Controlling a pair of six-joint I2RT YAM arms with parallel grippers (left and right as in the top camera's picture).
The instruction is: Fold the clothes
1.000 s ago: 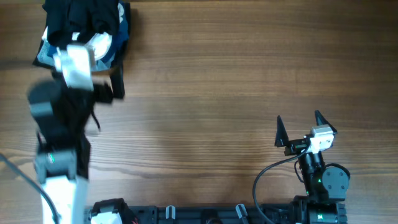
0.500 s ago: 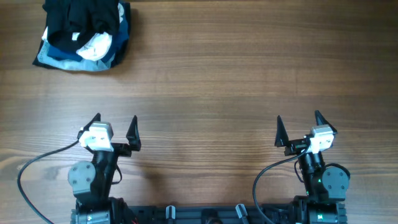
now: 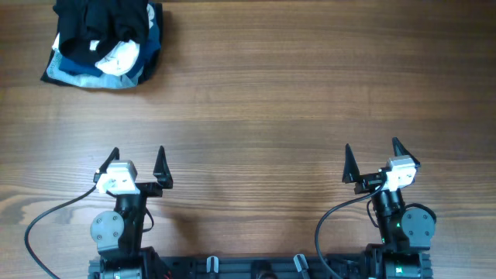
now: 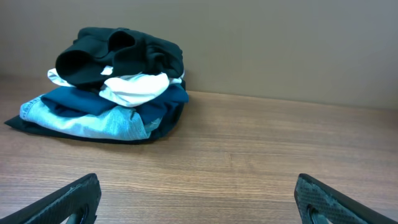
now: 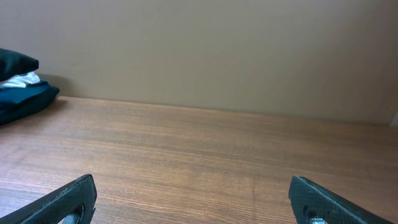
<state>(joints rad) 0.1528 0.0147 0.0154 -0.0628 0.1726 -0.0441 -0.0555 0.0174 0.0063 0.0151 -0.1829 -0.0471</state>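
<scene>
Clothes (image 3: 85,23) lie heaped far left; left fingers (image 3: 162,164) and right fingers (image 3: 349,167) spread wide, empty.

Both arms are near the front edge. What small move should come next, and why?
Probably keep both arms still, as the clothes already lie in a pile in the far left corner. Both grippers are open and empty, and the right gripper is farther away.
</scene>
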